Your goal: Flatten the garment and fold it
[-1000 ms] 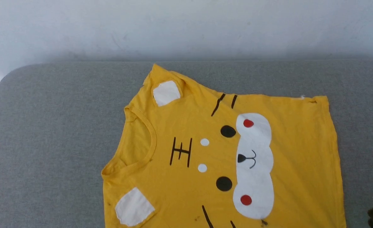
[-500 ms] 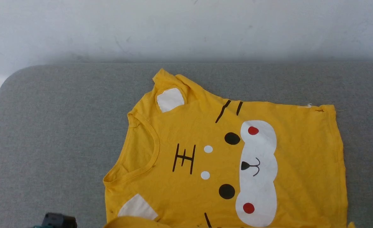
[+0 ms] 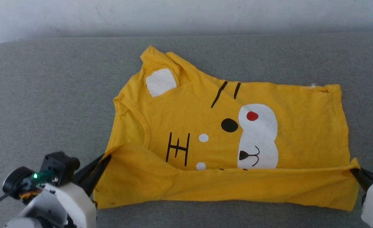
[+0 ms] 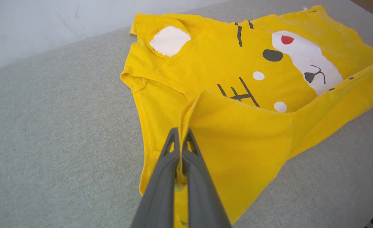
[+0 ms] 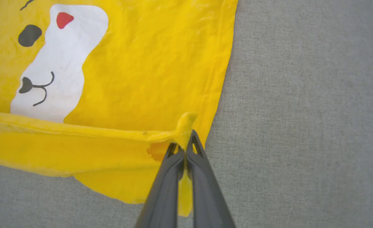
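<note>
the shirt (image 3: 294,126) lies print up on the grey pad (image 3: 47,95), neck toward your left and hem (image 3: 343,120) toward your right. its near long side is off the pad and turned over, so a plain yellow flap covers the lower part of the face print (image 3: 257,139).

your left gripper (image 3: 106,159) is clamped tight on the near corner at the shoulder end. in the left wrist view the cloth runs down between the two closed fingers. your right gripper (image 3: 353,171) is pinched just as tight on the near hem corner, with a little nub of yellow poking past the tips in the right wrist view. the edge between the two runs nearly straight, with only a slight sag toward the middle.

i judge this to be the first lengthwise fold, partway over, with the flap not yet laid down.

next, carry both grippers away from you together, at the same pace and the same height, so the edge stays taut and the crease forms straight along the shirt's length. lower the edge along the shirt's middle, then open both grips. watch the far sleeve (image 3: 161,63): it sits bunched by the white ear patch and may need tucking in so it doesn't stick out.
</note>
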